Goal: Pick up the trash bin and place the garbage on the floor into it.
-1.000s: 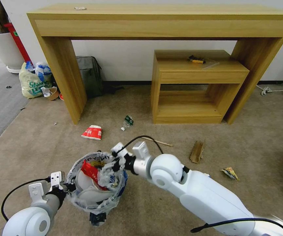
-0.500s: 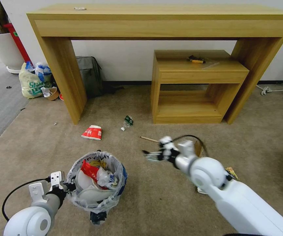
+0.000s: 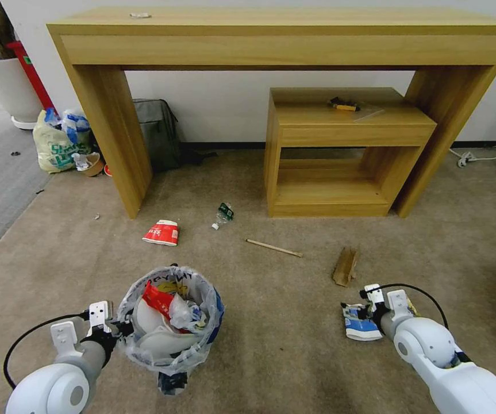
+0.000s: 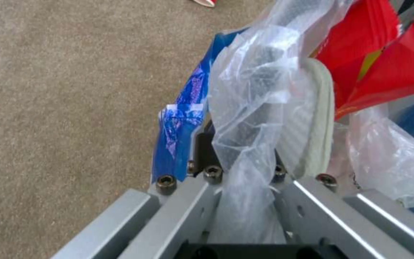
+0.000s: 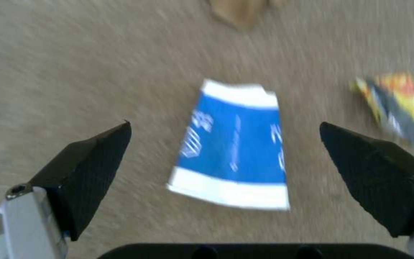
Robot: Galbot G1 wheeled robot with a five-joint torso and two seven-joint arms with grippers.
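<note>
**Right end effector spread over a flattened blue cup; left one gripping the bin**

The left end effector (image 3: 112,329) was clenched on the rim of the trash bin (image 3: 170,322), with the crinkly liner bag (image 4: 250,118) bunched between its jaws. The bin sat low at the robot's left over the beige carpet (image 3: 270,356), stuffed with a red wrapper (image 3: 157,299) and white items.

The right end effector (image 5: 226,180) hung released, its two black fingertips (image 5: 97,158) wide apart on either side of a flattened blue-and-white paper cup (image 5: 235,151) lying on the carpet. A yellow-and-black wrapper (image 5: 394,108) lay near that cup.

Farther out on the floor lay a cardboard scrap (image 3: 345,266), a wooden stick (image 3: 273,248), a small bottle (image 3: 223,214) and a red-and-white cup (image 3: 161,232), all well apart from the bin.
</note>
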